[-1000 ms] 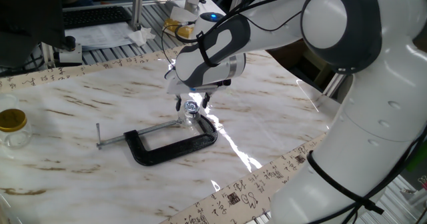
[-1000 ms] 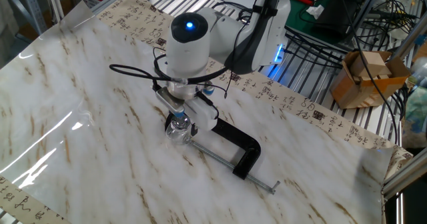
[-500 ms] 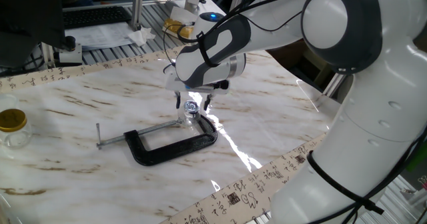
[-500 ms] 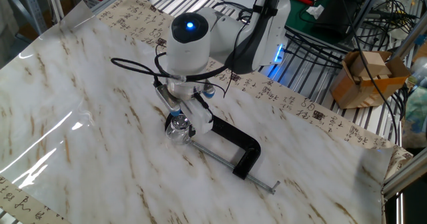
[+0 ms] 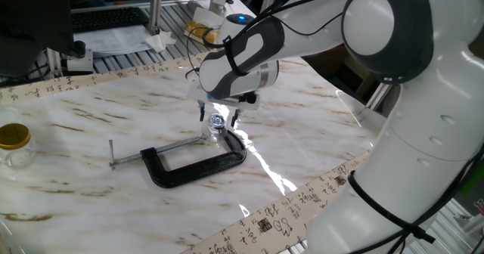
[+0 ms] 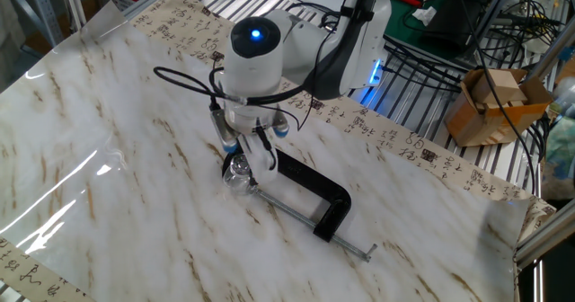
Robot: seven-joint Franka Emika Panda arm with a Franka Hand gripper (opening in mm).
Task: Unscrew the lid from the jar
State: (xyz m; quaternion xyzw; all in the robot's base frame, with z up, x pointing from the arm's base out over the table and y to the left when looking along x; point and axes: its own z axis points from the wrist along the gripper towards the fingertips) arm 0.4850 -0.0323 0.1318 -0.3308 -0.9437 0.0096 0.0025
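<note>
The very small clear jar (image 5: 216,131) stands on the marble table at the screw end of the black C-clamp (image 5: 198,165). Its silver lid (image 5: 217,121) is on top. In the other fixed view the jar (image 6: 239,171) shows below the hand, with the lid in plain view. My gripper (image 5: 218,119) points straight down over the jar, with one finger on each side of the lid. A small gap shows between each finger and the lid, so the gripper looks open around it. It also shows in the other fixed view (image 6: 248,154).
A bigger clear jar with a yellow-gold lid (image 5: 13,137) stands at the table's left edge. The clamp's screw rod (image 5: 144,156) sticks out to the left. Patterned tape (image 5: 295,205) borders the table. A cardboard box (image 6: 494,104) and cables lie beyond the table.
The hand has turned about its vertical axis over the jar, so the fingers stand at a new angle. The jar and the clamp have not moved.
</note>
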